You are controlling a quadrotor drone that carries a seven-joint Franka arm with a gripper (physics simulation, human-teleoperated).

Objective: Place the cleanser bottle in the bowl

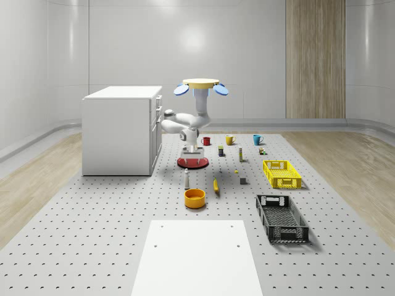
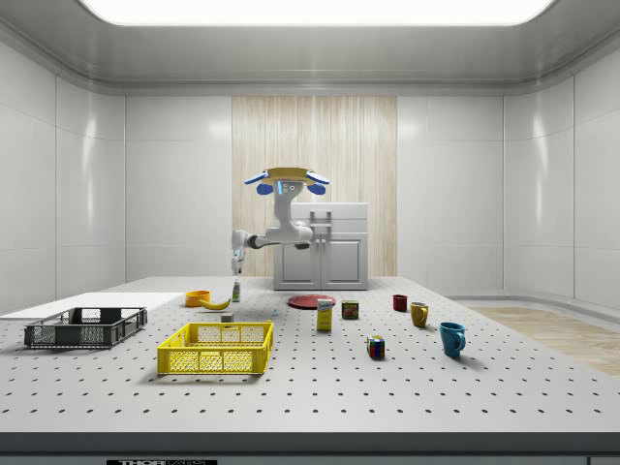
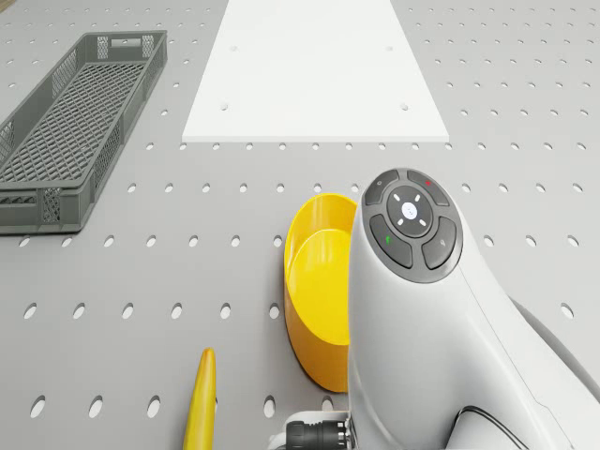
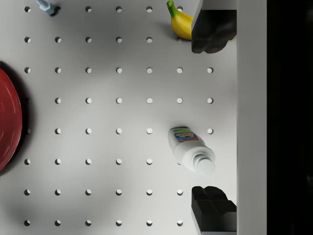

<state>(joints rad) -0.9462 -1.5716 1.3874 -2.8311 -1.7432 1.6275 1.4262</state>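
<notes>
My drone (image 1: 200, 86) hovering over the red plate (image 1: 192, 162); my claw (image 4: 213, 120) spread wide, empty, above the upright cleanser bottle (image 4: 190, 151), worktop (image 4: 117, 83) below; yellow bowl (image 1: 194, 198) nearby.

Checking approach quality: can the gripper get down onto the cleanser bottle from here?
Probably yes. The gripper hangs above the cleanser bottle, fingers spread wide, nothing between; the banana lies well aside. The bottle sits slightly off-centre.

The counter (image 4: 102, 147) looks like matt grey metal, evenly perforated. The cleanser bottle (image 4: 190, 150) is smooth white plastic with a printed label; the bowl (image 3: 319, 300) glossy yellow plastic; the plate (image 4: 7, 122) glossy red; the arm (image 3: 431, 347) satin white.
</notes>
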